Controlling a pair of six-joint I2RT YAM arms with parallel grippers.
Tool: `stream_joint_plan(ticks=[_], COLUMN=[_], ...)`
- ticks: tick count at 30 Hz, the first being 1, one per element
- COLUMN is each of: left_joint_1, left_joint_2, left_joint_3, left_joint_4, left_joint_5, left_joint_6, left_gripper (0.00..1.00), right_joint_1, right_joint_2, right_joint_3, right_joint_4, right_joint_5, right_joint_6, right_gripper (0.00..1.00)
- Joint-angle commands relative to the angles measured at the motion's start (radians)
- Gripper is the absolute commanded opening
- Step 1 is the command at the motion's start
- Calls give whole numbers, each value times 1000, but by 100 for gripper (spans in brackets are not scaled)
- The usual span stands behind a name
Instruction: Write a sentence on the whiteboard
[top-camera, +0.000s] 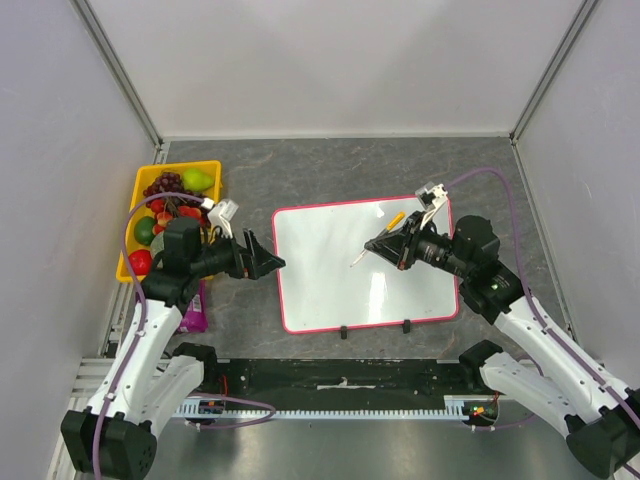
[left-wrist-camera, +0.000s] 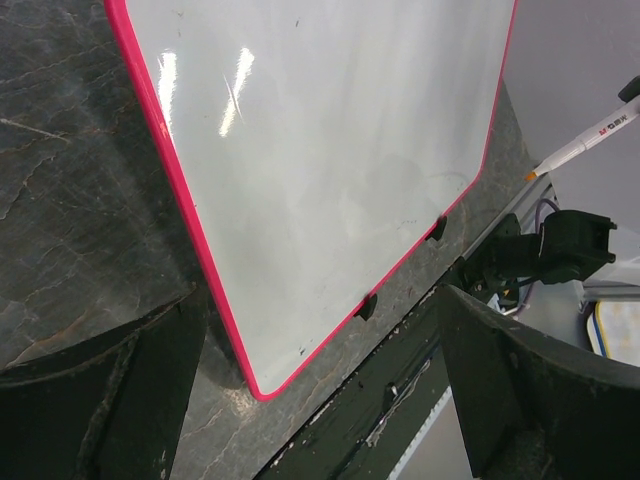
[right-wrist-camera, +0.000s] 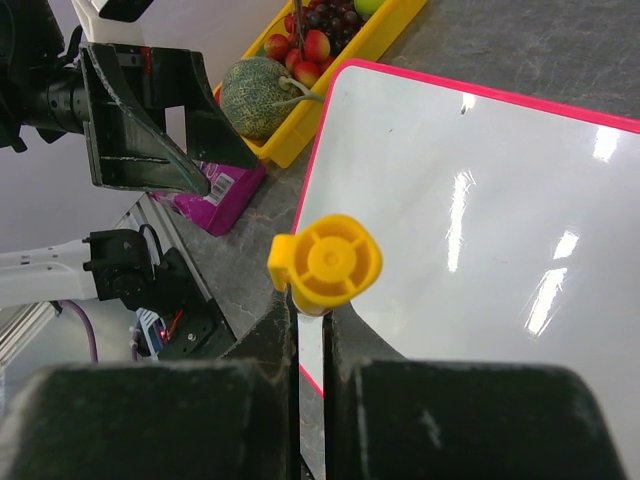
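Observation:
The whiteboard (top-camera: 340, 290) lies flat on the grey table, pink frame around it and two black feet on its near edge. No writing shows on it in any view. My right gripper (top-camera: 385, 243) hovers over the board's right part, shut on a white marker (top-camera: 362, 256) whose tip points down-left well above the board. In the right wrist view the marker's yellow end cap (right-wrist-camera: 325, 262) sticks out between my fingers (right-wrist-camera: 270, 345). My left gripper (top-camera: 275, 262) is open and empty at the board's left edge, about halfway along it.
A yellow fruit tray (top-camera: 212, 170) stands at the far left with grapes, a melon (right-wrist-camera: 262, 95) and other fruit. A purple packet (top-camera: 195, 310) lies just near of it. The cell walls close in on three sides.

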Motion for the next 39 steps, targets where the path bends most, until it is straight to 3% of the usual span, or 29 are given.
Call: stream_joint_plan(ticks=[1,9,15,27,39], left_joint_1=[4,6,6,6,6], left_joint_2=[-9,-1,-21,106,285], left_joint_3=[-9,-44,-195,-345,-371], left_joint_4=[53,110,329,768,996], left_joint_5=[51,-8,-64,68,87], left_joint_6=[23,-75,-227,-308,-316], left_gripper=[100,100,99,96,90], right_joint_1=[-2,-2,-2,-2,-2], right_joint_2=[-27,-24,-23,-1,-6], right_joint_3=[10,23,39,13,7], right_joint_4=[25,19,20,81,65], right_joint_5=[13,-16,-22,-66,-57], right_joint_6=[-14,-17,-17,49,46], right_gripper=[0,0,0,0,0])
